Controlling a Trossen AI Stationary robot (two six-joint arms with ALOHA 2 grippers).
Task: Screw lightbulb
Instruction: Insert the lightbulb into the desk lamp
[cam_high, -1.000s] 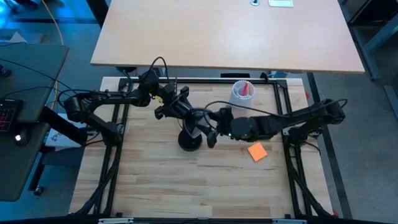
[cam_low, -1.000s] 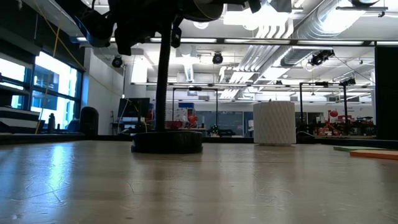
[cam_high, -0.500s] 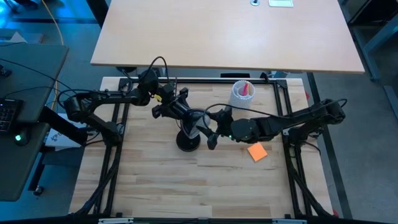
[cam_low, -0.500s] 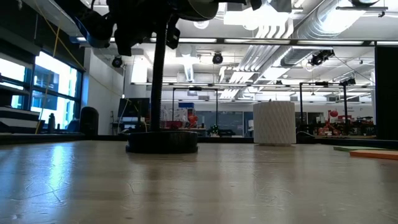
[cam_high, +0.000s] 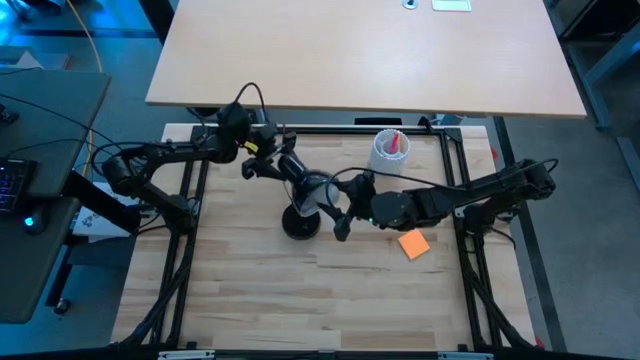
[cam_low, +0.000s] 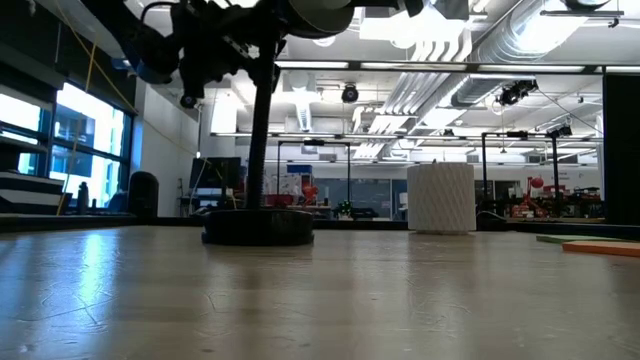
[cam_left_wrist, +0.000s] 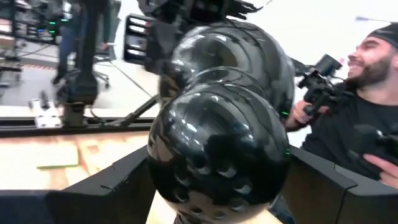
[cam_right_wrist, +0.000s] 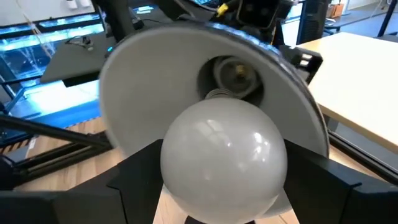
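Small white frosted pear-shaped lightbulb (cam_right_wrist: 224, 163) clasped in right gripper (cam_right_wrist: 225, 186), silvery screw base aimed at the socket (cam_right_wrist: 235, 73) deep inside the round white-lined shade (cam_right_wrist: 149, 93) of the black desk lamp (cam_high: 303, 222), not yet seated. Left gripper (cam_left_wrist: 217, 186) spread wide around the glossy black back of the shade (cam_left_wrist: 230, 81), holding it from both sides. Advisable: steady shade first, keep bulb axis square to socket, push lightly, turn slowly; tilt risks cross-threading. Lamp base on wooden desk (cam_high: 250, 290).

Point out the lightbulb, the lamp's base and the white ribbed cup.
lightbulb (cam_right_wrist: 224, 158), right wrist view, frosted dome.
lamp's base (cam_low: 258, 227), low view, front edge of disc.
white ribbed cup (cam_low: 441, 198), low view, middle of its wall.
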